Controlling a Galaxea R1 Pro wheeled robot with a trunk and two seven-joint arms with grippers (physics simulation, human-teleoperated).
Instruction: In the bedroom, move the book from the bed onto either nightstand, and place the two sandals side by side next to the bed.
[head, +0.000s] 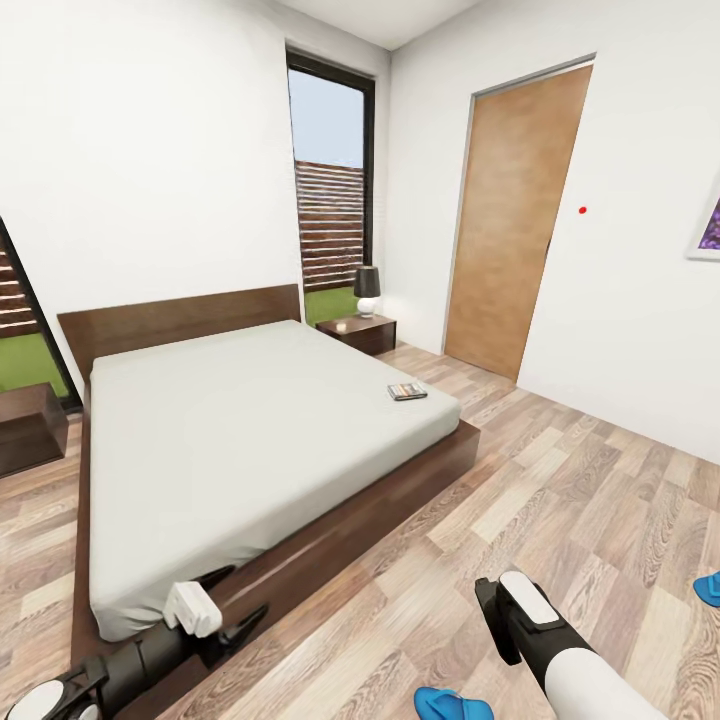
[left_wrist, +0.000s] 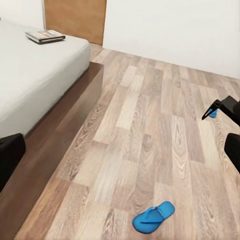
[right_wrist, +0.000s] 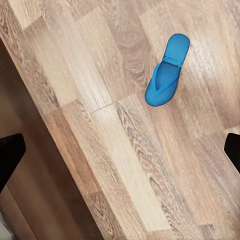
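Observation:
The book (head: 407, 391) lies flat on the light-grey bed (head: 240, 440), near its right edge; the left wrist view also has the book (left_wrist: 45, 35). One blue sandal (head: 452, 704) rests on the wood floor just left of my right arm, and the right wrist view looks down on this sandal (right_wrist: 166, 75). The other sandal (head: 708, 588) lies further right on the floor. A nightstand (head: 357, 333) stands beside the headboard at the right, another nightstand (head: 30, 425) at the left. My left gripper (head: 232, 600) is open at the bed's foot corner. My right gripper (right_wrist: 120, 152) is open above bare floor.
A black lamp (head: 367, 290) and a small object stand on the right nightstand. A brown door (head: 515, 220) lies beyond the bed in the right wall. The bed's dark wooden frame (head: 380, 500) runs along the floor. Open plank floor (head: 560, 500) stretches right of the bed.

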